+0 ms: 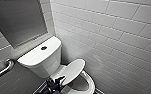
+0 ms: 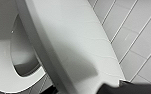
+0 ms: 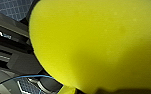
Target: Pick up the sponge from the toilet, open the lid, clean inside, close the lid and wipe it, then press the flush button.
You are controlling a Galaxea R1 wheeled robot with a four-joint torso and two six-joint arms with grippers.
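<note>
The lid was seen half-raised over the toilet at the left gripper, whose grip could not be told, the sponge was clamped by the right gripper, and a slip off the lid's glossy edge was judged likely to slam it shut.

Bathroom. In head view: white glossy ceramic toilet with boxy tank at 7 o'clock, round dark flush button on tank top. Glazed white rectangular wall tiles from 12 to 4 o'clock. Curved metal grab bar at 8 o'clock. Grey framed wall panel at 10 o'clock.
</note>
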